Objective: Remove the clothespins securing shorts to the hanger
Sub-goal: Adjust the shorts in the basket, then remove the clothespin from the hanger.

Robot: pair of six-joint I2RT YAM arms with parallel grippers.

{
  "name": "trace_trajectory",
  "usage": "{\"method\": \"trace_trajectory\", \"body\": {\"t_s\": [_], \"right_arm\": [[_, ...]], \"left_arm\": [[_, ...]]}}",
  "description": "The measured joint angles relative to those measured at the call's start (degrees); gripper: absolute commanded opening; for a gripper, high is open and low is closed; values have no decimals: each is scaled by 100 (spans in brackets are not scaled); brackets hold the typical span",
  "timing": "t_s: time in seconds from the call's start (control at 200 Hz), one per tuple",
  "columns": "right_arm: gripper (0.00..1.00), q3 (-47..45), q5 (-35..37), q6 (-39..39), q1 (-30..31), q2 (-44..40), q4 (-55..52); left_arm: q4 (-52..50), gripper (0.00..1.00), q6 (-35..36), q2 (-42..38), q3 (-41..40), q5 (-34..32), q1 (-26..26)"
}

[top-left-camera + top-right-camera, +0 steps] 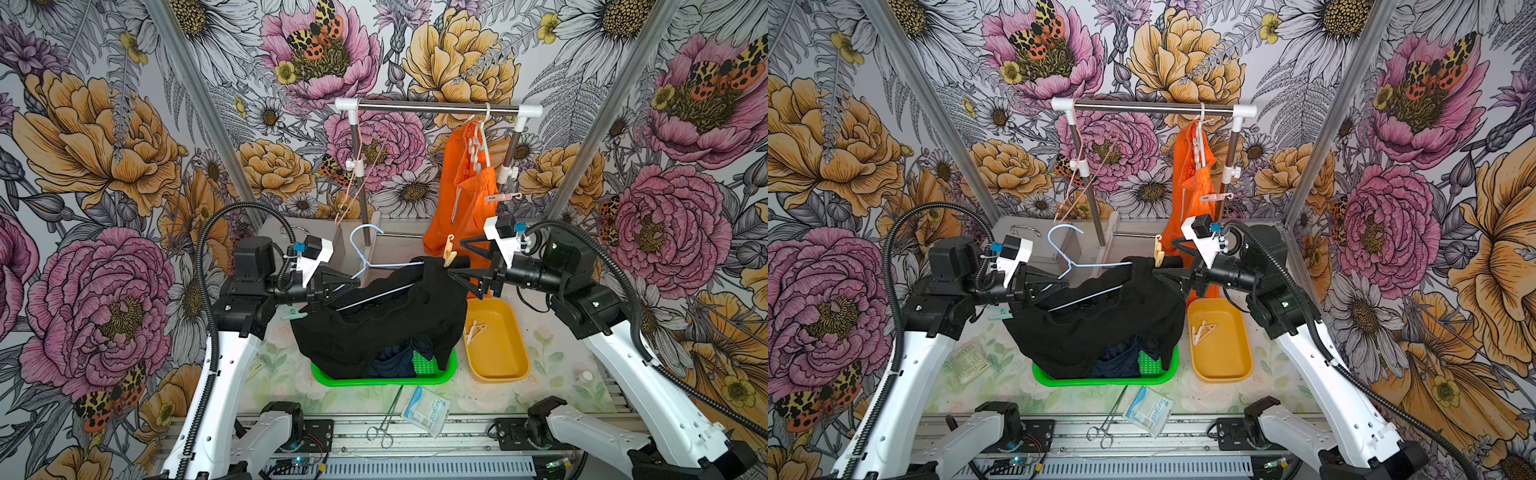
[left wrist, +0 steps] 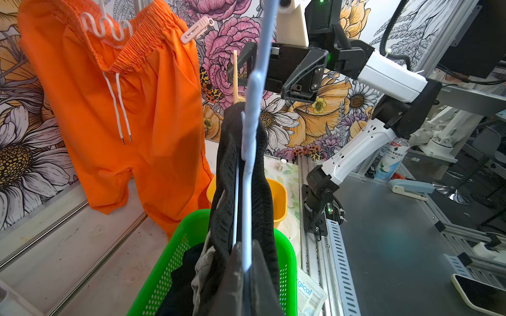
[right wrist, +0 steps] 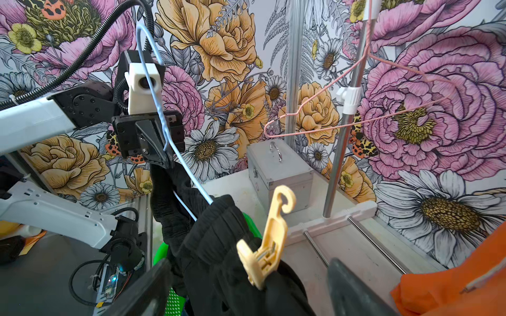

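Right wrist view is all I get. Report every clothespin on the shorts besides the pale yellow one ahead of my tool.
Observer: A teal clothespin sits at the black shorts' edge nearest the left arm.
Operator: Check the orange pair.
Observer: A pale pink clothespin grips the orange shorts' waistband on the rack.
Operator: Name the drop spot.
Observer: A yellow tray beside the green basket already holds pale clothespins.

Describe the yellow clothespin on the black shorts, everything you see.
The clothespin is pale yellow plastic, a spring clip with a hooked top. It stands tilted, hook up, its jaws clamped on the black shorts draped on the blue hanger. The right gripper's open fingers flank it, not touching.
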Motion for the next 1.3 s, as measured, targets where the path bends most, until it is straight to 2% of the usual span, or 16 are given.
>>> {"method": "trace_trajectory", "body": {"t_s": [0.395,0.7,1.301], "right_arm": [[85,562,-562,-55,-37,649,-4],[84,688,-824,-37,-37,726,0],[71,743,-1156,7,-37,977,4]], "left_arm": [[7,0,-2,-243,-94,26,-2],[7,0,0,-240,-140,37,-4],[7,0,-2,-157,-160,107,-127]]}}
